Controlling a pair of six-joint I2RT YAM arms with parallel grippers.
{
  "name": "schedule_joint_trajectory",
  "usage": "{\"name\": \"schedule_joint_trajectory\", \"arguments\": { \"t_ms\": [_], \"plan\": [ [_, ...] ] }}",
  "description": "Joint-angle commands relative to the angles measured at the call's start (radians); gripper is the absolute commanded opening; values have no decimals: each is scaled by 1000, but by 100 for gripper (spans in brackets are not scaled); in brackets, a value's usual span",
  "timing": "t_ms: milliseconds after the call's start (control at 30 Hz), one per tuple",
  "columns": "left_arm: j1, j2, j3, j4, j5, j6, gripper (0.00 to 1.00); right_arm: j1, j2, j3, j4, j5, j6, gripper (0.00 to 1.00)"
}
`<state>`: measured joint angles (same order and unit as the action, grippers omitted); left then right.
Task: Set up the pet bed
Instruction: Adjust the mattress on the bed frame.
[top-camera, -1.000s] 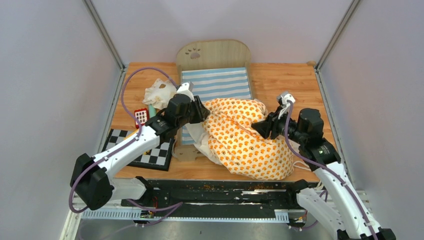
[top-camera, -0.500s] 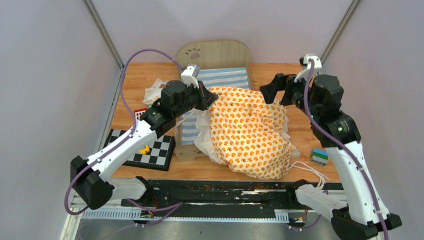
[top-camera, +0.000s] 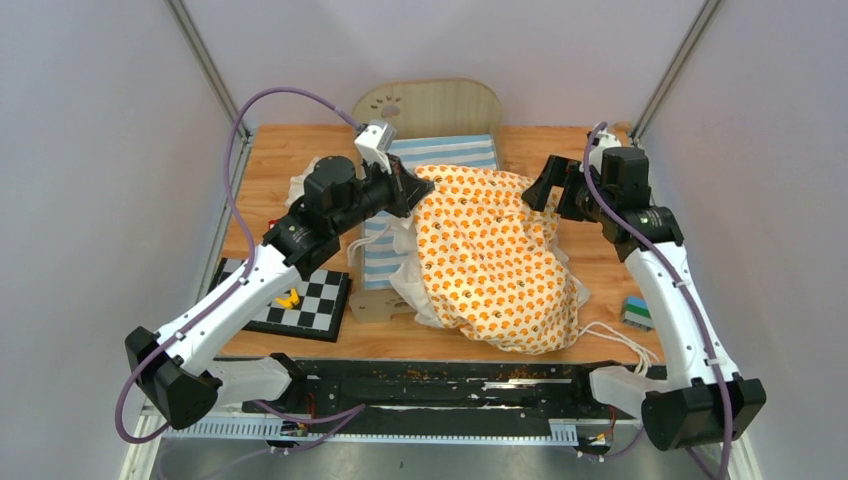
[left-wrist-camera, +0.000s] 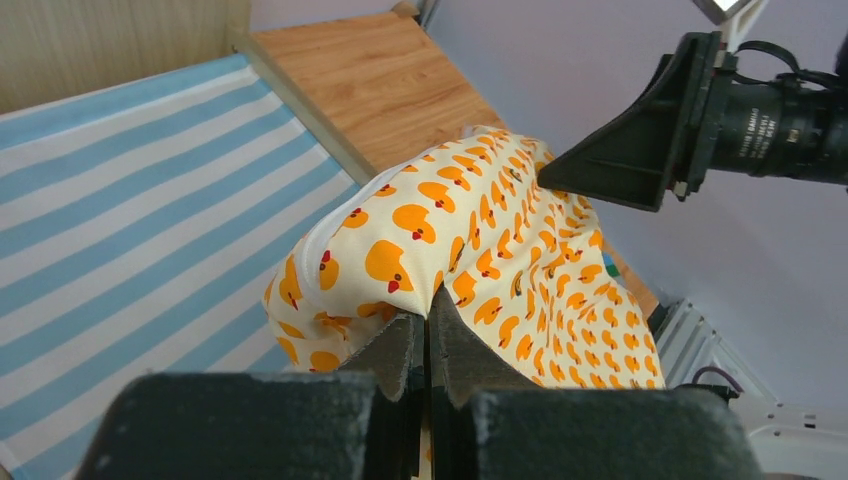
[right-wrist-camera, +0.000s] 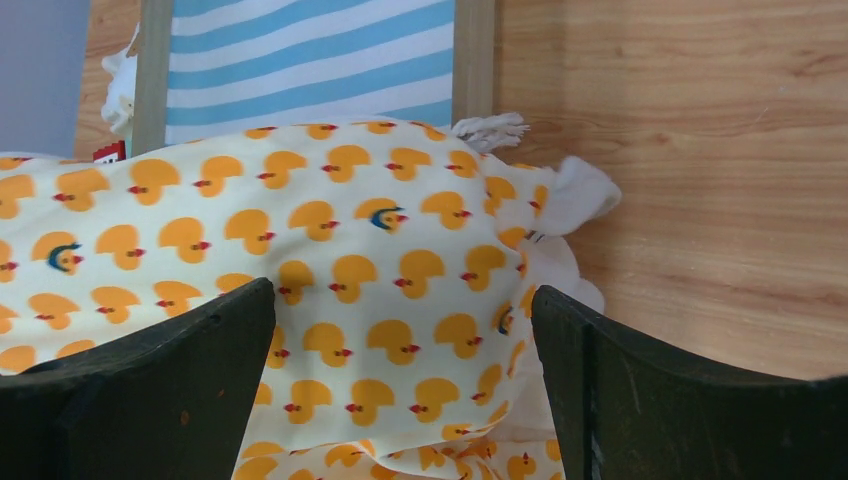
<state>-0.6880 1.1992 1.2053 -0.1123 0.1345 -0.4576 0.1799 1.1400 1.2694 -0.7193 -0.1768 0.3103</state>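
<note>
Pinching one corner of the duck-print cushion (top-camera: 490, 255), the left gripper (left-wrist-camera: 425, 325) is clamped shut above the pet bed (top-camera: 430, 105), far middle of the table (top-camera: 600, 145). The right gripper (right-wrist-camera: 405, 320) is spread wide, empty. Held by one corner, the cushion could be dragged askew.

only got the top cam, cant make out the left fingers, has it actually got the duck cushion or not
observer: Yes. In the left wrist view the left gripper is shut on a pinched fold of the cushion.
operator: and the right one, holding anything
observer: No. The right wrist view shows the right gripper open, its fingers spread wide and holding nothing.
operator: is that far right corner inside the frame
observer: No. In the right wrist view the cushion's frilled corner hangs above the table, outside the side rail of the pet bed.
</note>
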Motion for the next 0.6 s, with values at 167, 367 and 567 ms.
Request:
{"name": "schedule_joint_trajectory", "arguments": {
  "t_ms": [167,367,567],
  "plan": [
    [1,-19,14,22,6,43,0,-125,62,-133,318,-517,120,100],
    [0,-6,26,24,12,41,0,-125,102,-189,440,-650,195,97],
    [1,-15,70,-26,-13,55,0,-125,54,-130,411,-591,152,35]
  ]
}}
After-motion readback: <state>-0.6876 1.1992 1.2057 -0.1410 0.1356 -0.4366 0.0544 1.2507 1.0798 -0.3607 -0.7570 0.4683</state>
